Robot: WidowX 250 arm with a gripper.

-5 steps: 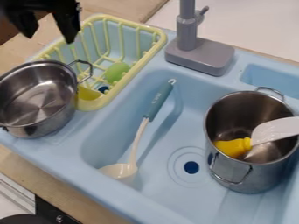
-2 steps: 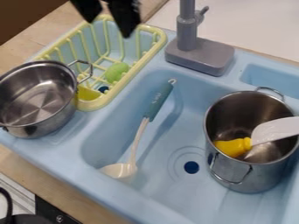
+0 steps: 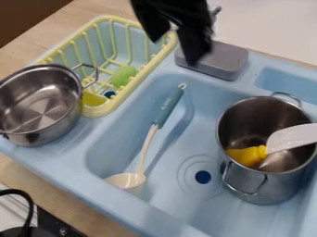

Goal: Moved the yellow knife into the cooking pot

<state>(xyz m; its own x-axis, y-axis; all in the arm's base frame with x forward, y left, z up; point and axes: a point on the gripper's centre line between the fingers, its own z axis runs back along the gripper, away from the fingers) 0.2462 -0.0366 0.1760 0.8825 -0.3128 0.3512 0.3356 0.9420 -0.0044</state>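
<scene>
Yellow-handled white knife [image 3: 248, 156], likely light, stiff and slick, is best pinched on its blade [image 3: 289, 139] at the tall steel pot [image 3: 283, 186]'s right rim by my empty, spread black gripper [image 3: 173, 52].

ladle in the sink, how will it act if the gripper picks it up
The ladle would probably be stiff, as its neck shows no sag. It looks light for its length, the neck being thin. Held by its teal handle, it might twist, since the wide bowl sits at the far end.
</scene>
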